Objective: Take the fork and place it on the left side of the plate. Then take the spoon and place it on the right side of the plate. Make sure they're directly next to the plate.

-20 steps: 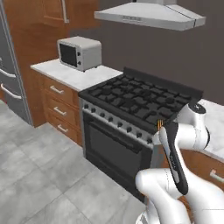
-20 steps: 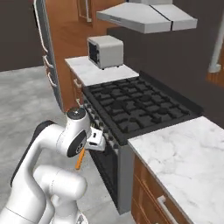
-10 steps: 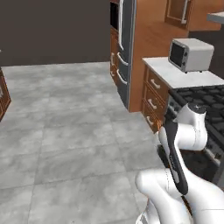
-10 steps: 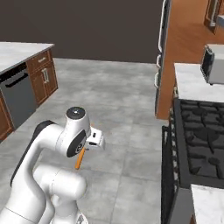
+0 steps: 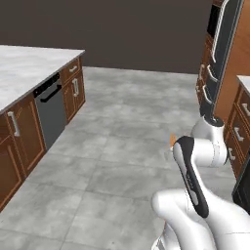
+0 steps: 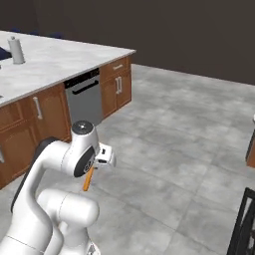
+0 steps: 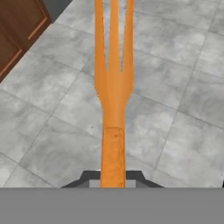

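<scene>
My gripper (image 7: 113, 177) is shut on the handle of the orange fork (image 7: 113, 92), whose tines point away from the hand over the grey tiled floor. In the right base view the fork (image 6: 88, 179) hangs down below the gripper (image 6: 97, 164), close in front of the arm's body. In the left base view a small orange tip of the fork (image 5: 172, 140) peeks out beside the arm's elbow. The plate and the spoon are out of view.
A kitchen island (image 5: 29, 68) with a marble top, wood cabinets and a dishwasher (image 5: 51, 110) stands at left. A tall steel fridge (image 5: 222, 53) and wood drawers (image 5: 239, 127) are at right. A grey paper towel roll stands on the island top. Open tiled floor (image 5: 127, 122) lies ahead.
The base has turned, so the whole scene swung from the stove and microwave to the open floor and the island. The fork stays held in the same way.
</scene>
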